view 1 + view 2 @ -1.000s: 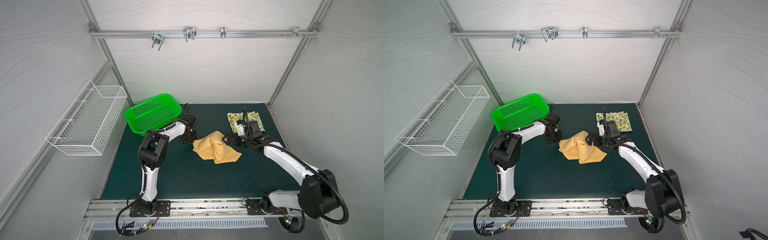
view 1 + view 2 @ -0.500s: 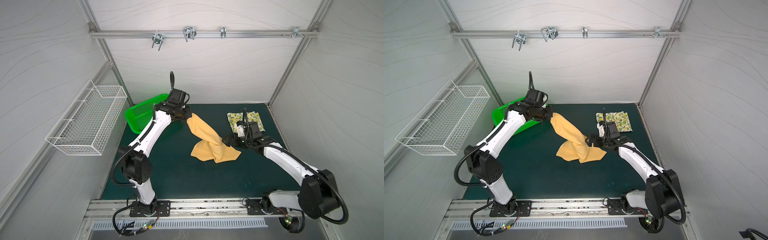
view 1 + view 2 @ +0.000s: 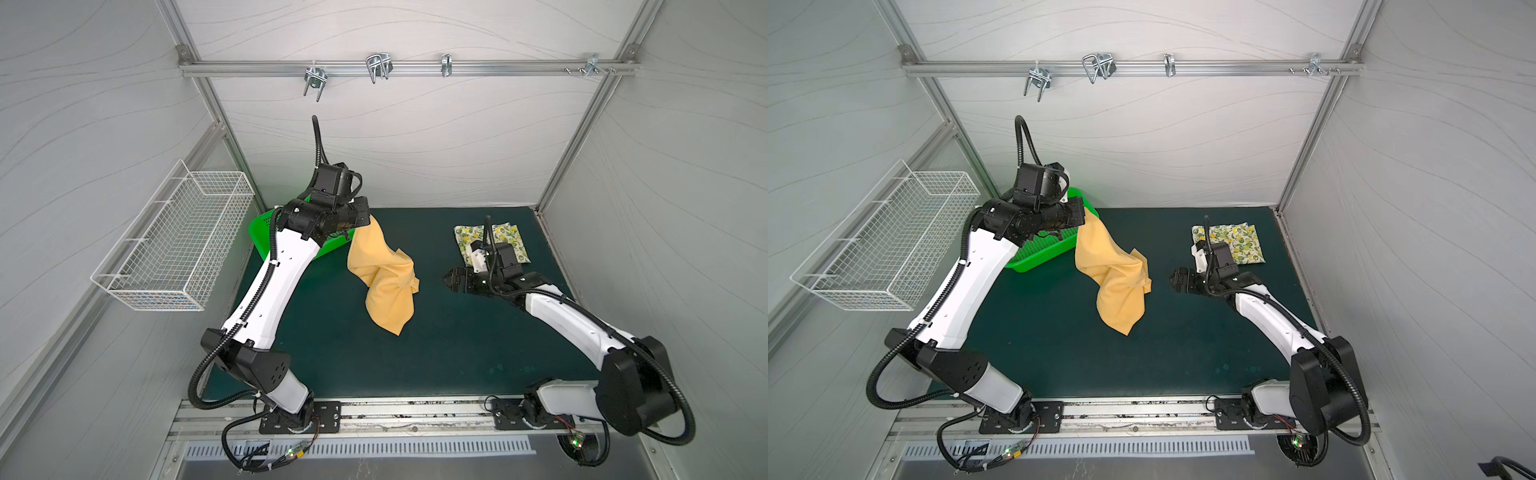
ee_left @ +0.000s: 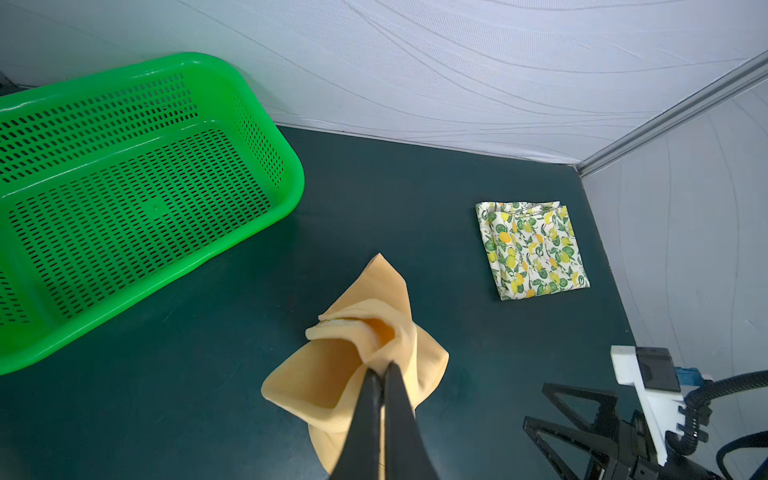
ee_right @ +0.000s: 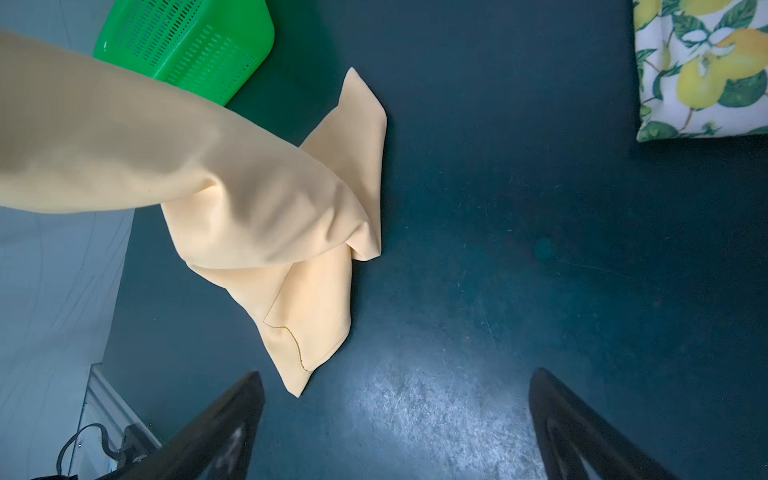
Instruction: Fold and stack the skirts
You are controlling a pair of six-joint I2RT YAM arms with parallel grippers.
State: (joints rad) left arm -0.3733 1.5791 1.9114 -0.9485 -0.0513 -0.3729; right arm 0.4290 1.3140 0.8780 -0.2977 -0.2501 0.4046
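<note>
- In both top views the mustard skirt [image 3: 386, 282] hangs as a plain, twisted length of cloth from the raised left gripper [image 3: 366, 219], just beside the green basket [image 3: 258, 235]. Its lower corner reaches the tabletop [image 3: 457, 353] near the middle. The gripper's tips are closed on the fabric here.
- The lemon-print skirt [image 3: 513, 245] lies folded flat at the far right corner of the tabletop, and the right arm hides part of it. The right gripper [image 3: 448, 279] sits low over bare tabletop between the two skirts, jaws spread, holding nothing.
- In the left wrist view the left gripper [image 4: 384, 374] is pinched tight on an edge of the mustard skirt [image 4: 328, 374], which bunches below it in loose folds with one open pocket. The lemon-print skirt [image 4: 532, 249] shows cream cloth with yellow lemons and green leaves. The frame cuts off one end of the green basket [image 4: 291, 166].
- In the right wrist view the right gripper [image 5: 395, 382] stands wide apart over bare tabletop. The mustard skirt [image 5: 270, 208] shows a stitched hem on its lower flap, and its upper part runs blurred out of frame. Only a corner of the lemon-print skirt [image 5: 702, 70] is in frame.
</note>
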